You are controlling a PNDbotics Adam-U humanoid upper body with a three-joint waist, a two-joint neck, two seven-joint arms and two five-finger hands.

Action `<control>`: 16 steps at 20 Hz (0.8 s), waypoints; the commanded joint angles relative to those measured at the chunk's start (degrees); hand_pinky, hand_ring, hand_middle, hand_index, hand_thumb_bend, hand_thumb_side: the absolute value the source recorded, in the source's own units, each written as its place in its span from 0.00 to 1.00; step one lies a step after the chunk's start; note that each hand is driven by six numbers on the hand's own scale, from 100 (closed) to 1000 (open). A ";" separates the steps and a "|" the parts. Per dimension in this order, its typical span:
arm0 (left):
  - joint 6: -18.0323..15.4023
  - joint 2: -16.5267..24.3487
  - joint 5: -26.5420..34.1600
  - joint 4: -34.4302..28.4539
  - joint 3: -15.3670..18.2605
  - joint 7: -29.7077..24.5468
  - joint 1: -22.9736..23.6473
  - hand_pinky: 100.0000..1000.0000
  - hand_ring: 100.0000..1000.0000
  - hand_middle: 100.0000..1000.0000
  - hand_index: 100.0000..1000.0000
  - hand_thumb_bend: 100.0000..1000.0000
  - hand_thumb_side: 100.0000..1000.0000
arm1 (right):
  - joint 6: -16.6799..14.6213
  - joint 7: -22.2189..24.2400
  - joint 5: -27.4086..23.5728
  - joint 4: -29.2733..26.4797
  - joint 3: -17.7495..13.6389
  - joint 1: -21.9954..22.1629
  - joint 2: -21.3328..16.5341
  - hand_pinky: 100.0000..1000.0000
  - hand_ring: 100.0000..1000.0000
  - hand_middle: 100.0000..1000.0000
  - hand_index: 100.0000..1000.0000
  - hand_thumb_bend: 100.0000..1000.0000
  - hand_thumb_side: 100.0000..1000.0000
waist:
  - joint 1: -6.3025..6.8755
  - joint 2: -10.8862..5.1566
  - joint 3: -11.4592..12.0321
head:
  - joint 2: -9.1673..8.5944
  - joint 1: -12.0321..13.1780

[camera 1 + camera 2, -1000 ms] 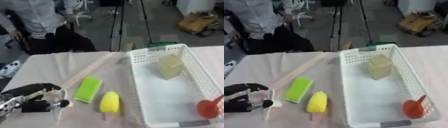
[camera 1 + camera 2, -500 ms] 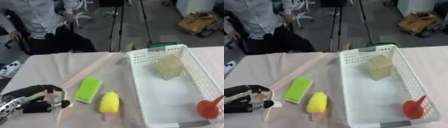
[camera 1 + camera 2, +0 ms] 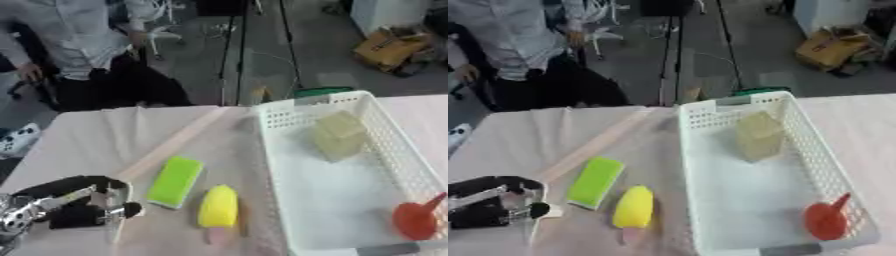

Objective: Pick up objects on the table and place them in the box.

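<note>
Illumination: even, diffuse, moderately bright, apparently from overhead; no hard-edged shadows are cast. Shadows: a soft, narrow one is seen under the green block (image 3: 176, 180) and the yellow object (image 3: 219, 206) on the tabletop (image 3: 96, 145). Glare: none strong; the white basket (image 3: 398, 165) is rendered pale and slightly washed out, its lattice holes barely resolved. Sharpness: both views are soft throughout, with fine detail smeared. The robot hand (image 3: 74, 209) at lower left is blurred, its outline indistinct. Background floor and clutter are darker and equally unsharp. Edge distortion: none clearly noted.
</note>
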 commanded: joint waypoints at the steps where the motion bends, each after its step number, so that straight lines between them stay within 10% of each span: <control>1: 0.56 0.68 0.64 0.85 1.15 1.18 -1.08 0.77 0.97 0.92 1.00 0.54 1.00 | -0.55 -0.14 -0.38 -0.99 -0.09 -0.35 -0.33 0.80 0.81 0.64 0.67 0.00 1.00 | -0.18 -0.86 0.09 | -0.76 0.19; 16: 2.15 -1.00 0.11 5.44 1.93 3.19 -1.97 0.81 0.99 0.93 1.00 0.55 1.00 | -0.75 0.20 -0.52 -0.99 0.03 -0.40 -0.11 0.80 0.81 0.62 0.66 0.00 1.00 | -0.22 -0.70 -0.11 | -0.85 0.20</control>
